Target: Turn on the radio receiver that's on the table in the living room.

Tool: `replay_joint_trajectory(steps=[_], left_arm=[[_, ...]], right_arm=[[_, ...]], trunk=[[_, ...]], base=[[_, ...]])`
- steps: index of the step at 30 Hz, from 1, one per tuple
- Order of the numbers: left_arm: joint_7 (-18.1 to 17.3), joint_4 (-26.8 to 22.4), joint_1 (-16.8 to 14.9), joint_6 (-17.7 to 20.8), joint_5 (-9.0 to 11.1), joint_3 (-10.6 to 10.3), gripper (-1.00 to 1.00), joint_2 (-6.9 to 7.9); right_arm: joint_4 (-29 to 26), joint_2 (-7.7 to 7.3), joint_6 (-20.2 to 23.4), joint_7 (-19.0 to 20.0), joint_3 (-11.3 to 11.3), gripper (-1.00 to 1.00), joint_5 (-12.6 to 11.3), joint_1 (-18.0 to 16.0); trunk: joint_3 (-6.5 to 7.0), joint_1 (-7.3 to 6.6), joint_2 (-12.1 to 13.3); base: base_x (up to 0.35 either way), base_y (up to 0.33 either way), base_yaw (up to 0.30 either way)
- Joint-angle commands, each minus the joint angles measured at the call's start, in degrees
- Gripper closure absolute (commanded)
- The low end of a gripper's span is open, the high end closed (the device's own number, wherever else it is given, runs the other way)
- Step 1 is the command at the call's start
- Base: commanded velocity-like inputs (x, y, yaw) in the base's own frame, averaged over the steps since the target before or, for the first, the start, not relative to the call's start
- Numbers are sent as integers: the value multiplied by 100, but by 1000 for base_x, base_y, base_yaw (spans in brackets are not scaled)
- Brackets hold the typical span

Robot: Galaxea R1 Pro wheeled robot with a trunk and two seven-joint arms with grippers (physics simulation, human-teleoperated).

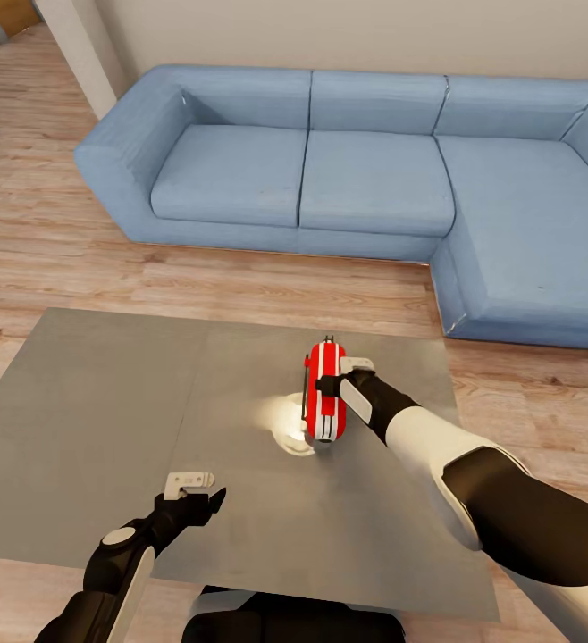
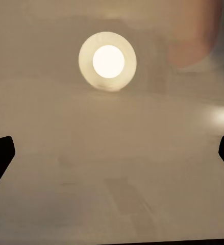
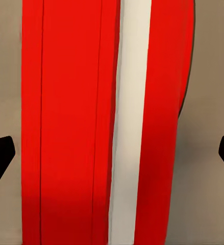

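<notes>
We find the radio receiver [image 1: 324, 393] lying on the table [image 1: 88, 402], right of centre. The right gripper [image 1: 340, 378] straddles it, fingers spread, apparently positioned to press it. The left gripper [image 1: 191, 493] hovers released, well apart, near the front edge.

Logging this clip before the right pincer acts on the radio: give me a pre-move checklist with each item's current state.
1. Radio on table: ok.
2. Right pincer at the radio: ok; red body sits between its tips in the right wrist view.
3. Right pincer open: ok, tips spread wide.
4. Contact with the radio: cannot tell.
5. Left pincer away from the radio: ok, open over bare tabletop.
6. Radio already on: cannot tell.
</notes>
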Motion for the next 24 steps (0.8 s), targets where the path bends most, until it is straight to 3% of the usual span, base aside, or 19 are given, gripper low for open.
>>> replay_joint_trajectory(steps=[1,24], left_arm=[[0,0,0,0,0,0,-100,0],[0,0,0,0,0,0,-100,0]], right_arm=[[0,0,1,4,0,-100,0,0],[9,0,-5,165,0,-100,0,89]], trunk=[[0,0,0],[0,0,0]], base=[[0,0,0],[0,0,0]])
